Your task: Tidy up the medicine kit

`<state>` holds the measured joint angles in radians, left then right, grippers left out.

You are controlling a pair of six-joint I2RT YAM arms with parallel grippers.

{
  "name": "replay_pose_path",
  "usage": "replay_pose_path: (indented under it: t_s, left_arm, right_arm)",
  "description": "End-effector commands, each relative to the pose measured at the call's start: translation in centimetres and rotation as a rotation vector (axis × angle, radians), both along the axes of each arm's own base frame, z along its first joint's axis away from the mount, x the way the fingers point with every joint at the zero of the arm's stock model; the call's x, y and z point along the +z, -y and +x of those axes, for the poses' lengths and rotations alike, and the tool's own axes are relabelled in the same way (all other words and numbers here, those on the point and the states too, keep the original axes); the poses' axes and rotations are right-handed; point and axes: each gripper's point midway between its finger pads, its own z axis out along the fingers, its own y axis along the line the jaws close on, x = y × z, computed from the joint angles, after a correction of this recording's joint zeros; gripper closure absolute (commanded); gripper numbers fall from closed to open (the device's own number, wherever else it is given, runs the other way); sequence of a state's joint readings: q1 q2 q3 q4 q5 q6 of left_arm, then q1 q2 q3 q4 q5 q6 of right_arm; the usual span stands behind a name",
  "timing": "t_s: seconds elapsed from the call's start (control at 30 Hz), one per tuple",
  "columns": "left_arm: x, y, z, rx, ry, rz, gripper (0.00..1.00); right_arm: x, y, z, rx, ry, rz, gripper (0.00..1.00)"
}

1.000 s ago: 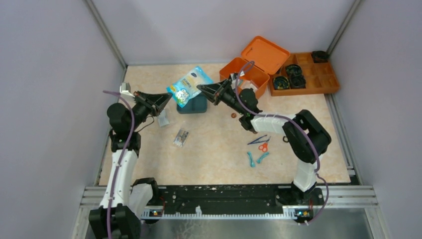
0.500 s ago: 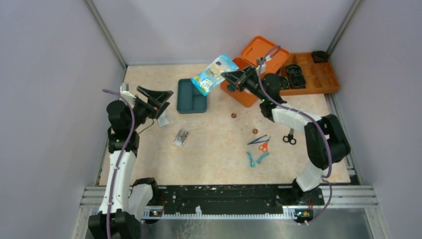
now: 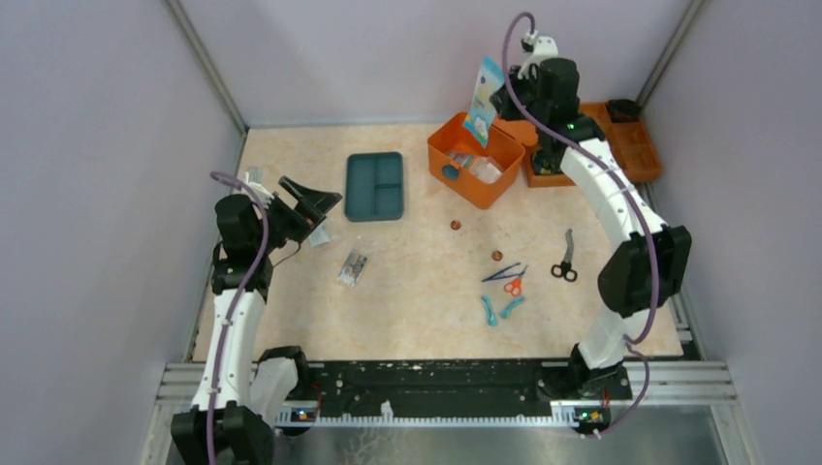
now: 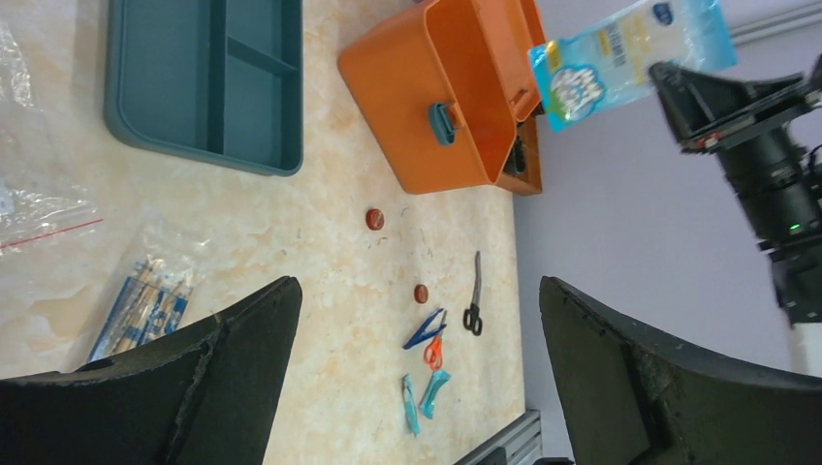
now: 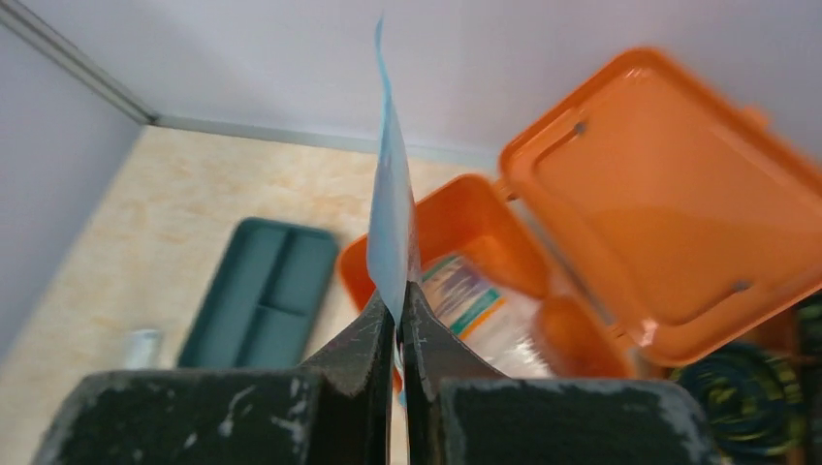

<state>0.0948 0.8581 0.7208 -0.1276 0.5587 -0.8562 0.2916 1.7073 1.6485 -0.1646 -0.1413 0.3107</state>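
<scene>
**Table seen from above and from both wrists.** The medicine kit (image 3: 463,186) stands by the far edge of the table, right of centre. Its lid (image 5: 669,184) is swung open toward the far right corner, and its latch (image 4: 443,122) faces the near left. Flat packets (image 5: 463,291) lie inside the kit.

The right gripper (image 3: 504,100) is raised over the far side of the kit, and its fingers (image 5: 363,334) are pressed together on one edge of a blue pouch (image 3: 482,97). In the right wrist view the pouch (image 5: 392,213) shows edge-on, with the open kit (image 5: 485,208) directly beyond the fingertips. In the left wrist view the pouch (image 4: 630,53) hangs above the kit's (image 4: 407,107) rim and clear of it.

The left gripper (image 3: 315,201) is near the left edge, well apart from the kit. Its jaws are spread wide and hold nothing. The kit shows beyond them in the left wrist view, past the gap between the two fingers (image 4: 242,349).

A teal tray (image 3: 363,189) lies just left of the kit, apart from it. A clear bag (image 3: 318,232) and a pack of sticks (image 3: 354,266) lie toward the left edge. Two brown discs (image 3: 454,224), tweezers (image 3: 504,273), black scissors (image 3: 564,262) and orange scissors (image 3: 514,287) lie on the open table nearer the right edge. An orange divided tray (image 3: 635,145) sits in the far right corner, to the right of the lid.
</scene>
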Motion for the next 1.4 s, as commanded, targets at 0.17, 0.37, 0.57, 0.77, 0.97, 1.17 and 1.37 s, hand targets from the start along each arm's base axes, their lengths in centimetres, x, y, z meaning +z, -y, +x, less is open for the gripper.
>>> replay_pose_path:
  t_s: [0.17,0.37,0.57,0.77,0.97,1.17,1.37]
  left_arm:
    - [-1.5,-0.2,0.0,-0.041,-0.025,0.11,0.01]
    - [-3.0,-0.4,-0.3,-0.044,-0.069,0.132,0.01]
    - [-3.2,-0.6,-0.4,-0.038,-0.077,0.153,0.01]
    - [-3.7,-0.8,-0.4,-0.033,-0.092,0.169,0.01]
    - [-4.6,-1.3,-0.3,-0.022,-0.116,0.204,0.01]
    - [-5.7,-2.0,-0.2,0.002,-0.142,0.239,0.01]
    - [-6.3,-2.6,0.0,0.022,-0.162,0.275,0.01]
  right_arm:
    - [-7.6,2.2,2.4,0.203,-0.158,-0.642,1.0]
    - [-9.2,0.3,1.8,0.331,-0.162,-0.665,1.0]
    - [-11.7,-1.4,0.5,0.467,-0.219,-0.634,0.96]
    - [-12.7,1.4,2.7,0.225,-0.292,-0.703,0.46]
    - [-8.1,5.3,4.1,-0.113,-0.237,-0.695,0.37]
    - [-2.1,3.4,1.6,-0.09,-0.098,-0.466,0.36]
    - [0.9,2.7,-2.0,-0.083,-0.046,-0.265,0.34]
